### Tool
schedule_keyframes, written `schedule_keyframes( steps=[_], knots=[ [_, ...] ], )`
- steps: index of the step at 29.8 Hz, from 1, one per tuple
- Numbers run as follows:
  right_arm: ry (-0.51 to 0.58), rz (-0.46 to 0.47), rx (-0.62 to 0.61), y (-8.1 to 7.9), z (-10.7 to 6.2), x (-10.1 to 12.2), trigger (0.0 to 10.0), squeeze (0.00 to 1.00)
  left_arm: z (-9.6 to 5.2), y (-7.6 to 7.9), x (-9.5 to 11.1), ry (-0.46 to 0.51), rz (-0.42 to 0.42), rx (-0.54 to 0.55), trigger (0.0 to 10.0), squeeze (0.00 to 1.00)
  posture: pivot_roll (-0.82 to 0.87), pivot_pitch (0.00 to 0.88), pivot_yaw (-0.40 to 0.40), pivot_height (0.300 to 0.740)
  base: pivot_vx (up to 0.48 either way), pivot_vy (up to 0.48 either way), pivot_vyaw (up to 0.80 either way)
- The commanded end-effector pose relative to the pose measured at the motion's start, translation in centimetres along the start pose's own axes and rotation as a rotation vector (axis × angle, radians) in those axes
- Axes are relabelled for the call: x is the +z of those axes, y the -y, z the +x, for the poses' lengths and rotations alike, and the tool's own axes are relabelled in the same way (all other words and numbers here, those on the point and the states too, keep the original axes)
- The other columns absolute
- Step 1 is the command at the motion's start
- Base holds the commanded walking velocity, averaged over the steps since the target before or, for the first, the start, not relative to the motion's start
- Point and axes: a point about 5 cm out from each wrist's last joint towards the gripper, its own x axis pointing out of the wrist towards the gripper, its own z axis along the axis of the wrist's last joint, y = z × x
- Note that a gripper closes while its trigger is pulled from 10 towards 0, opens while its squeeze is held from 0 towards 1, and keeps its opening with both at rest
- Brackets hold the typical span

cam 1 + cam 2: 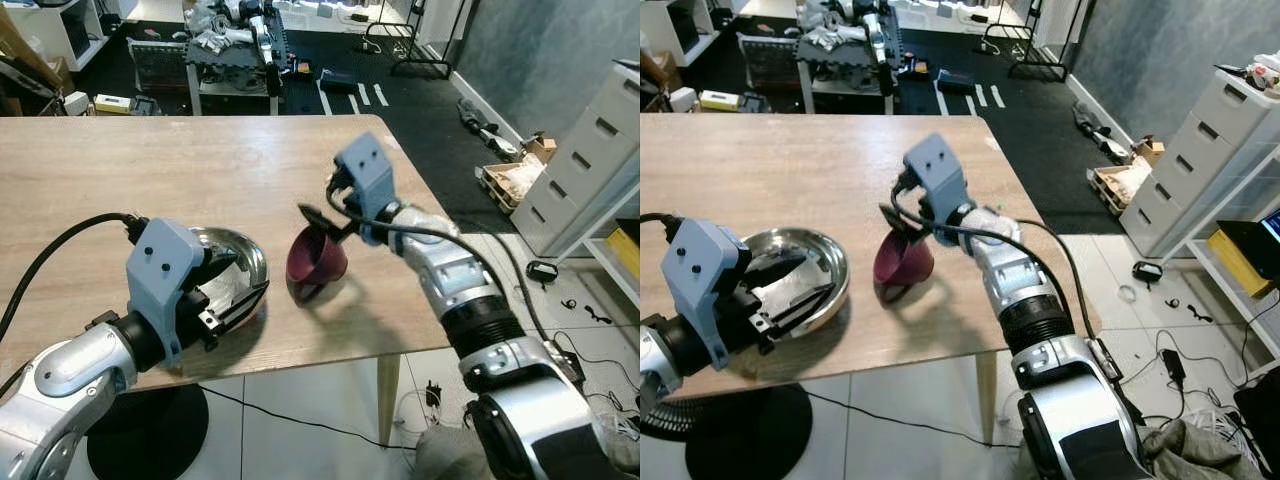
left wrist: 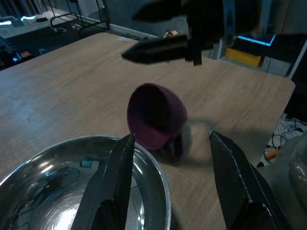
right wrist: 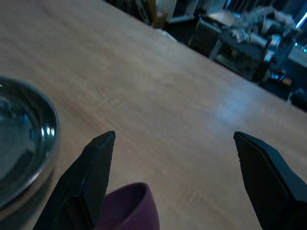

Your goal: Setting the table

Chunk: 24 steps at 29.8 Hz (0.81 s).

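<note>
Our right gripper [image 1: 322, 222] hovers spread just above the tilted cup [image 1: 316, 260], while our left gripper [image 1: 232, 283] straddles the bowl [image 1: 248, 255], fingers apart.

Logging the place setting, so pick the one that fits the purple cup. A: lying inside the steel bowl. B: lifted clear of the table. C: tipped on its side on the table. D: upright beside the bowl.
C: the purple cup lies tipped over on the wooden table, its mouth turned toward the steel bowl beside it.

Maroon cup [image 1: 317, 262] tilted on table [image 1: 150, 170], beside steel bowl [image 1: 240, 262]; right gripper [image 1: 322, 212] above cup.
</note>
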Motion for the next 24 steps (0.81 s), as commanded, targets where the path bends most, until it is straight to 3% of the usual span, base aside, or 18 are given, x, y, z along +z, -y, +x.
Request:
schedule_keyframes(
  steps=[1,5,7,8,15,19,24],
  knots=[
    [-0.014,0.011,0.001,0.1,-0.5,-0.5,10.0,0.00,0.2,0.0,-0.3,-0.017,-0.003,0.002,10.0,0.00,0.14,0.066,-0.020,0.740,0.000,0.000,0.00],
    [-0.015,-0.031,0.000,0.2,-1.0,-0.4,10.0,0.00,0.2,0.0,-0.3,-0.016,-0.004,0.003,10.0,0.00,0.14,0.065,-0.018,0.740,0.000,0.000,0.00],
    [-0.117,-0.167,0.009,-0.2,-1.8,-1.9,10.0,0.00,0.2,0.0,-0.3,-0.016,-0.005,0.003,10.0,0.00,0.14,0.067,-0.018,0.740,0.000,0.000,0.00],
    [-0.136,-0.188,0.013,-0.3,-2.0,-2.2,10.0,0.00,0.2,0.0,-0.3,-0.016,-0.005,0.003,10.0,0.00,0.14,0.067,-0.018,0.740,0.000,0.000,0.00],
    [-0.168,-0.144,-0.019,-1.5,-2.0,-3.0,10.0,0.00,0.3,-0.1,-0.4,-0.018,-0.005,0.009,10.0,0.00,0.13,0.066,-0.017,0.740,0.000,0.000,0.00],
    [-0.204,-0.092,-0.164,-2.1,-1.4,-4.4,10.0,0.00,0.4,-0.1,-0.4,-0.016,-0.003,0.016,10.0,0.00,0.14,0.061,-0.017,0.740,0.000,0.000,0.00],
    [-0.223,-0.098,-0.180,-2.2,-1.4,-4.8,10.0,0.00,0.4,-0.2,-0.4,-0.016,-0.001,0.021,10.0,0.00,0.14,0.056,-0.019,0.740,0.000,0.000,0.00]
  ],
)
